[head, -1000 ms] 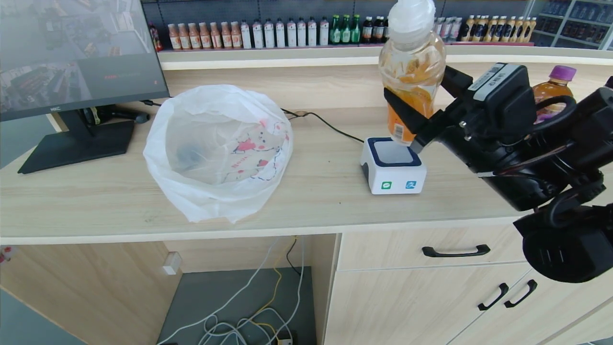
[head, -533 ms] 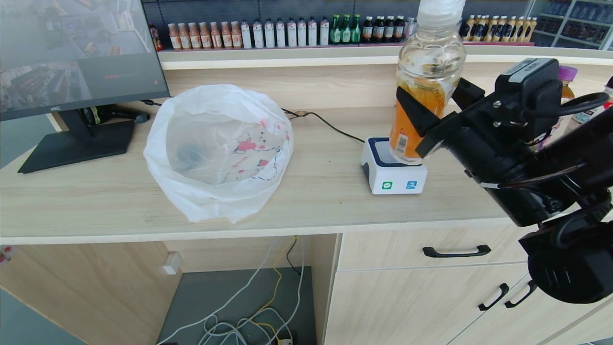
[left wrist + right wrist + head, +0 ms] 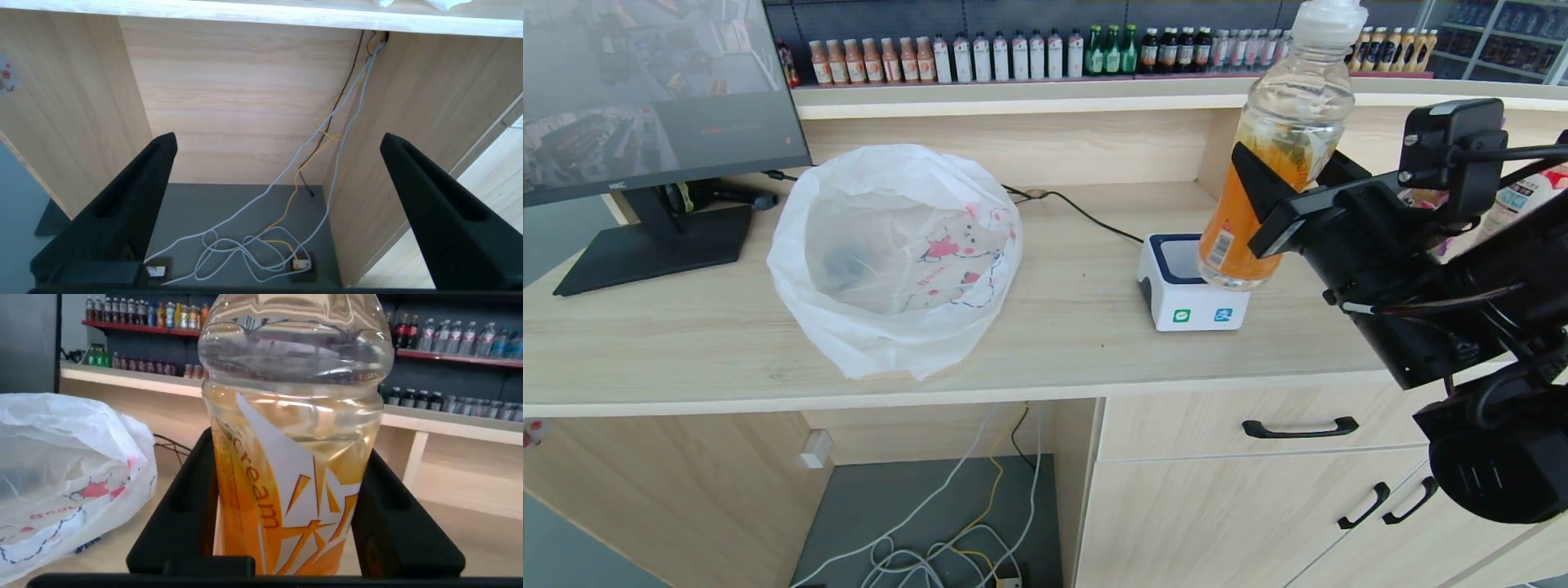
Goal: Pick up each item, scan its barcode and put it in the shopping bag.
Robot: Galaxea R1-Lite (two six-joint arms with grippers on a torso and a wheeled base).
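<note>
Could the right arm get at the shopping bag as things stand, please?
Probably yes: the right hand holds the bottle over the scanner, and the shopping bag sits beside it on the same counter, mouth open upward.

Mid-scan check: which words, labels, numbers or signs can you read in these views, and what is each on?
bottle: barcode on the orange label, digits too small; dark red-brown "cream" down the label, large orange characters on a white patch.
scanner: one green and one blue icon, no words.
monitor: bezel logo too small.
shopping bag: red print blurred.
</note>
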